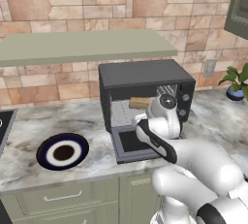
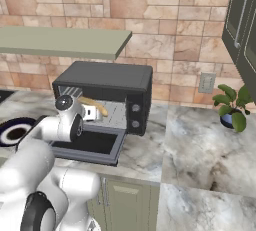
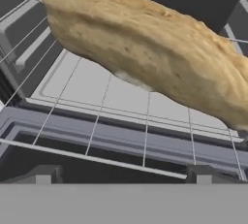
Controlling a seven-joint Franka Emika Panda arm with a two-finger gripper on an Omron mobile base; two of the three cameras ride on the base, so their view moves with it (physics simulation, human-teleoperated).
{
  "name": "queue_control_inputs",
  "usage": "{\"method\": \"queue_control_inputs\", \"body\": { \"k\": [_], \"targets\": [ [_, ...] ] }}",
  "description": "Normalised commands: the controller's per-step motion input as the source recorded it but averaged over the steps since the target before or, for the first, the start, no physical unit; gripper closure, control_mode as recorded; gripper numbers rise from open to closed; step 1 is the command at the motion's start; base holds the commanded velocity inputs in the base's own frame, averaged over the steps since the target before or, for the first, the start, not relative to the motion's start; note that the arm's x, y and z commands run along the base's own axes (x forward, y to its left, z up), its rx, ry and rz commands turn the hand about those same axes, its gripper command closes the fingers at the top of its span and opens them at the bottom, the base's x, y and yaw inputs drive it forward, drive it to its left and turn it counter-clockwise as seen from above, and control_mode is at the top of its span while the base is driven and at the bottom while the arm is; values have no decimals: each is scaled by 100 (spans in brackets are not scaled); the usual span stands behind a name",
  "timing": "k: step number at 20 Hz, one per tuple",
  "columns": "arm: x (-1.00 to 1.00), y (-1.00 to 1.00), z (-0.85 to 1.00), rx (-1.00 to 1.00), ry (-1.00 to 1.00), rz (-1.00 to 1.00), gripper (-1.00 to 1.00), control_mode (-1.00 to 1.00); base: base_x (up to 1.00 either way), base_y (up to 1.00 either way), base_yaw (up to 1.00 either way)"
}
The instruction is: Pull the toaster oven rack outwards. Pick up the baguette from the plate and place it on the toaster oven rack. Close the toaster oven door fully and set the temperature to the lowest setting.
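Observation:
The toaster oven (image 1: pixel 145 75) stands on the counter with its door (image 1: pixel 127 143) dropped flat toward me. The golden baguette (image 3: pixel 145 48) lies across the wire rack (image 3: pixel 97 116) in the cavity; it also shows as the baguette (image 1: pixel 140 103) and the baguette (image 2: pixel 97 106). My gripper (image 3: pixel 123 177) is open just in front of the loaf, and its fingertips (image 3: pixel 43 174) stand wide apart without touching the bread. The hand hovers over the lowered door (image 2: pixel 95 145). The navy plate (image 1: pixel 63 151) sits bare, left of the oven. Round knobs (image 2: pixel 134 115) line the oven's right panel.
A green shelf (image 1: pixel 87 46) hangs close above the oven. A potted plant (image 2: pixel 232 107) stands at the back right of the marble counter, below a wall outlet (image 2: pixel 206 82). A stove edge (image 1: pixel 4 126) shows far left.

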Motion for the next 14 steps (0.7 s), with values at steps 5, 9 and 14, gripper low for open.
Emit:
{"method": "queue_control_inputs", "body": {
  "k": [5,9,14],
  "targets": [
    [25,0,-12,2,-6,-5,-100,-100,0,0,0],
    [18,0,-9,2,-6,-4,-100,-100,0,0,0],
    [14,0,-5,0,-6,-5,-100,-100,0,0,0]
  ]
}}
